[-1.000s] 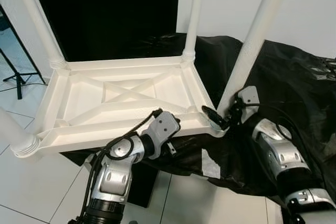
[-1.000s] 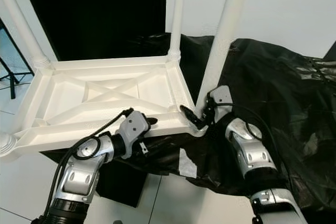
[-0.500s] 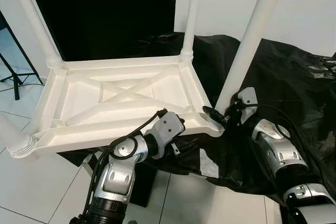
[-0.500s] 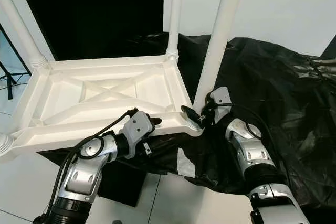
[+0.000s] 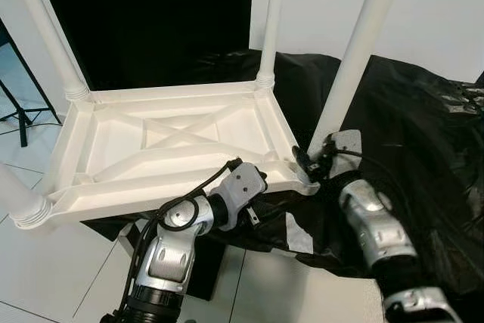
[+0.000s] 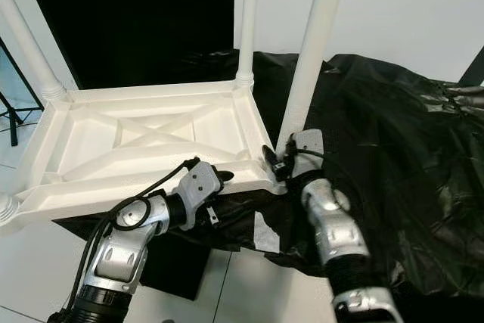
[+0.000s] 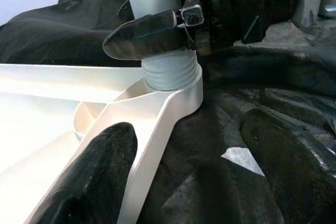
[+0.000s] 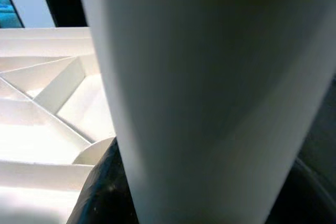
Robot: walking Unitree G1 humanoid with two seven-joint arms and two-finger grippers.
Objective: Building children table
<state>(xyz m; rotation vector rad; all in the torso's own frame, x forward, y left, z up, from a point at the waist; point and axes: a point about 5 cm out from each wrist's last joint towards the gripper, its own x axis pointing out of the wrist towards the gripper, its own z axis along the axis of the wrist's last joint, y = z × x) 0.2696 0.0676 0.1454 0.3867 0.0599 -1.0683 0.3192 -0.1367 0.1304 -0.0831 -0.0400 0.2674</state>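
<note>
Children's table (image 5: 174,141) upside down on black sheet (image 5: 423,134) | right tool (image 5: 308,166) clamps near leg (image 5: 349,66) base | left tool (image 7: 173,182) open astride frame edge, forearm raised

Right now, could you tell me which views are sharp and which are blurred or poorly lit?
Left eye view: sharp, evenly lit; the doorway is near-black. Left wrist view: the table frame is clear, the near fingers are soft. Right wrist view: the table leg is so close it blurs, shaded grey.
</note>
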